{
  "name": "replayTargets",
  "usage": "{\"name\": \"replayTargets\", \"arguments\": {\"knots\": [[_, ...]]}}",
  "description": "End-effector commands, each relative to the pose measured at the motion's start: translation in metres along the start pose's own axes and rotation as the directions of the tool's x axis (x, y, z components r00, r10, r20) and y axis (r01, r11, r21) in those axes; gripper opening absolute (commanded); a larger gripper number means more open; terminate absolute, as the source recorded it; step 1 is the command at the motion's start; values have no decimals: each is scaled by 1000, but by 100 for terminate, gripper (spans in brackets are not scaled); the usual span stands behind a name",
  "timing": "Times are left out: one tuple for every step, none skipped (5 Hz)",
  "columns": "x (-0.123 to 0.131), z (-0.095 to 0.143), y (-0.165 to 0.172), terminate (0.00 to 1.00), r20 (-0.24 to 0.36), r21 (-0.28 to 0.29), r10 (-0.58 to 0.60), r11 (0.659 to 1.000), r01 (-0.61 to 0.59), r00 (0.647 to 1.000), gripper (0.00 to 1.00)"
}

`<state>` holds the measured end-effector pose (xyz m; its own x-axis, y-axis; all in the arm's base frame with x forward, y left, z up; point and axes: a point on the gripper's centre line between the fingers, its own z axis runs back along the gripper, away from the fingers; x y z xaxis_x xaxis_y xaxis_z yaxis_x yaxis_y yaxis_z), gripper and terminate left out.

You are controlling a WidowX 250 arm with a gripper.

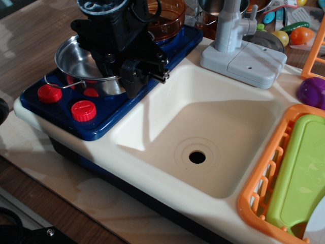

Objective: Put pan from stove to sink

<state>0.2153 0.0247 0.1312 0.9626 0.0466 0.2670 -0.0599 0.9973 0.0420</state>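
1. The pincer [133,76] sits over the right rim of the pan [76,63], one black finger [133,81] visible outside the pan wall; the other appears to go inside the bowl, so it looks pressed together on the rim, though the contact itself is hidden behind the black body

2. The pan extends to the left of the pincer, above the stove [109,109]; it looks tilted — its left side seems higher — and its loop handle [63,84] hangs out toward the front-left. Whether the base is clear of the stove cannot be told

3. The sink [167,132] lies to the right of and in front of the pincer, its drain hole [197,157] farther to the front-right

4. Judged risks from here:
   - The grip is on one edge only, so the pan's weight hangs to the left of the pincer. The smooth steel rim could pivot or slide out of the fingers during the swing to the right
   - A low carry could catch the pan bottom on the raised stove edge just in front of the pincer, or on the sink lip beyond it
   - The orange pot [165,18] stands just behind the pincer, and the grey faucet [233,35] to its right — a wide arc could knock either
   - Releasing too high could let the pan drop and bounce in the basin
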Motion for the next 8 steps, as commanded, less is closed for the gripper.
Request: {"name": "replayTargets", "arguments": {"knots": [[15, 13, -6, 0, 34, 23, 5, 1000, -5, 999, 0], [25, 23, -22, 0, 28, 57, -25, 998, 23, 999, 0], [39, 35, -37, 0, 5, 62, -36, 997, 36, 999, 0], [49, 38, -54, 0, -19, 41, -58, 997, 59, 998, 0], [53, 39, -79, 0, -23, 77, -25, 997, 27, 999, 0], [50, 32, -99, 0, 4, 83, 34, 996, -35, 999, 0], [44, 24, -105, 0, 31, 71, 60, 996, -62, 998, 100], [39, 20, -106, 100, 72, 45, 67, 997, -70, 995, 100]]}}
